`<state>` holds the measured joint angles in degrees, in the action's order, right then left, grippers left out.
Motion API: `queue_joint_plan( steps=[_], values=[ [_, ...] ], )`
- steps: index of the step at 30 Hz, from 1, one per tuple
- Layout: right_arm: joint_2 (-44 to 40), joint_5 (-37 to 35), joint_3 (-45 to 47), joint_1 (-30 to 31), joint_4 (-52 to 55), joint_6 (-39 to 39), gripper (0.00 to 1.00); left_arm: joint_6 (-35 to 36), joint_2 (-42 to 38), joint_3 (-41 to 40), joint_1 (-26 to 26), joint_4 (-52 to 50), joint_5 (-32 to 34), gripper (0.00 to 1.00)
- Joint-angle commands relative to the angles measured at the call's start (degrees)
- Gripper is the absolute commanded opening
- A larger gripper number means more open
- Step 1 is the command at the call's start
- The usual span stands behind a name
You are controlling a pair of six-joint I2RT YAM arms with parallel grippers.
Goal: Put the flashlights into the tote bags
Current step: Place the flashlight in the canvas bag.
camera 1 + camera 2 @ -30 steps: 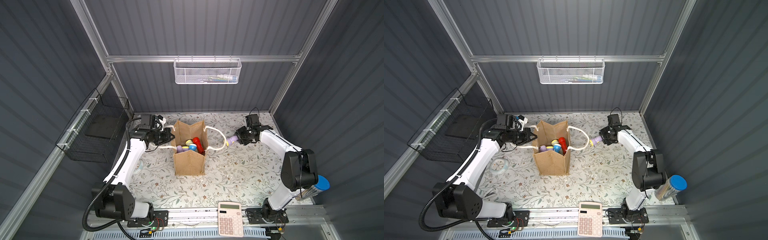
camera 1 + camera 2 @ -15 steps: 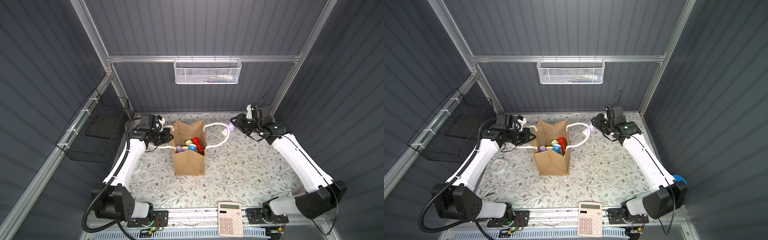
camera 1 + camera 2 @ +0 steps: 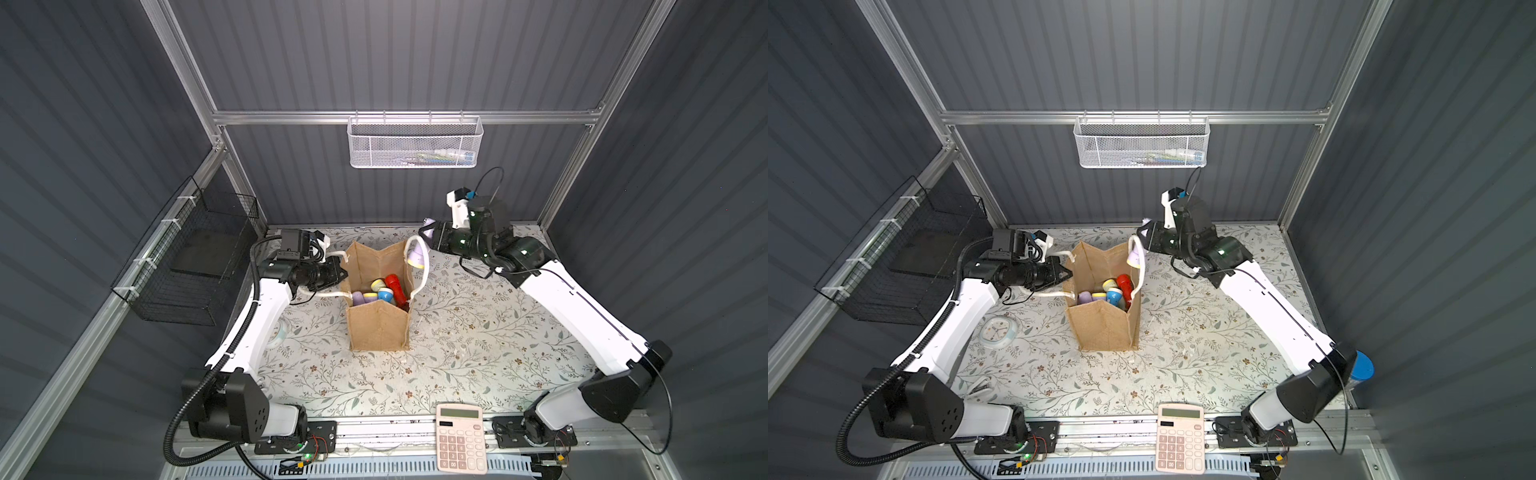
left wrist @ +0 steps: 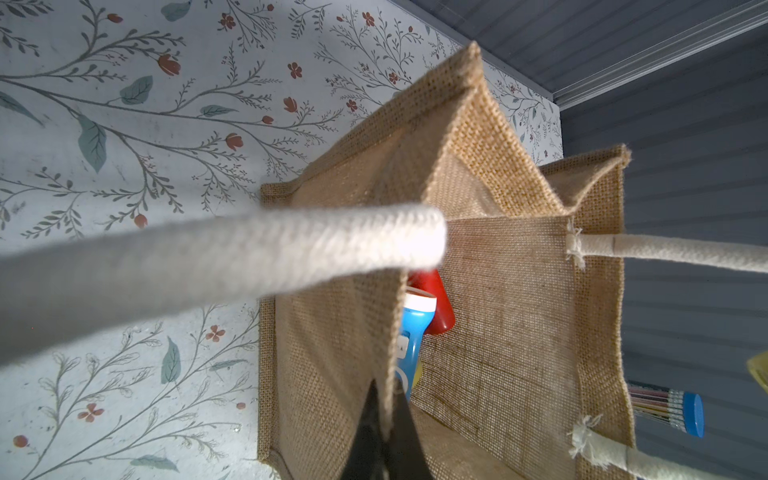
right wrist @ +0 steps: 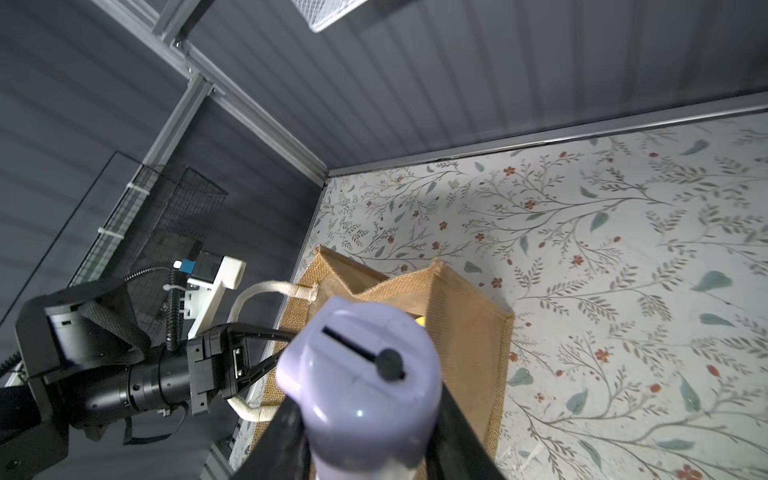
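Two grippers are both closed: the left gripper (image 3: 340, 272) pinches the left wall of the bag (image 3: 380, 328), and the right gripper (image 3: 428, 239) clamps a lilac flashlight (image 3: 415, 258) held over the bag's right rim, beside a white rope handle (image 3: 423, 277). Both top views show the bag upright mid-table, mouth open, with several flashlights inside, among them a red flashlight (image 3: 392, 286) and a blue flashlight (image 3: 384, 296). Only the left wrist view shows the pinch itself, with black fingertips (image 4: 368, 432) meeting on the jute edge. It also shows the blue flashlight's white label (image 4: 401, 347), whose print is too small to read, and a tube (image 4: 665, 409) of pencils with a blue cap. The right wrist view alone shows the black slide switch on the lilac flashlight. A clock (image 3: 998, 331) beside the left arm shows fully in a top view. A calculator (image 3: 460, 440) lies at the near edge, its key legends too small to read.
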<state>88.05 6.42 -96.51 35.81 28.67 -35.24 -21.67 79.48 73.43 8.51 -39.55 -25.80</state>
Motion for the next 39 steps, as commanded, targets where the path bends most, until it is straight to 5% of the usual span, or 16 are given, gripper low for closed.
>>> queue_joint_plan(
  steps=[1,5,13,20,27,29,35,39],
  values=[
    [0.27,-0.81,-2.68,0.92,-2.5,1.77,0.0,-0.61,-2.22,-0.57,-0.08,0.09,-1.41,0.0],
    [-1.84,-8.43,-3.16,1.1,0.69,3.38,0.0,-0.48,-2.49,-0.57,-0.09,0.09,-1.62,0.0],
    [-5.41,-36.49,-4.91,1.11,17.23,9.22,0.0,-0.78,-2.0,0.53,-0.08,0.68,-2.58,0.0],
    [-8.07,-35.83,-6.31,2.39,13.33,12.9,0.01,-1.14,-2.03,1.43,0.01,0.97,-2.68,0.0],
    [-1.17,-47.88,-14.79,11.26,11.5,23.26,0.02,-0.74,-2.58,1.98,0.1,0.44,-2.5,0.0],
    [0.19,-44.9,-15.91,12.45,10.45,24.3,0.03,-0.65,-2.65,1.98,0.08,0.39,-2.65,0.0],
    [6.74,-18.37,-16.17,12.53,7.89,15.69,0.05,-1.26,-2.4,1.13,0.25,1.48,-3.96,0.0],
    [12.65,-9.03,-16.42,12.44,6.1,11.13,0.05,-1.12,-2.71,1.06,0.36,1.58,-4.35,0.0]
  ],
)
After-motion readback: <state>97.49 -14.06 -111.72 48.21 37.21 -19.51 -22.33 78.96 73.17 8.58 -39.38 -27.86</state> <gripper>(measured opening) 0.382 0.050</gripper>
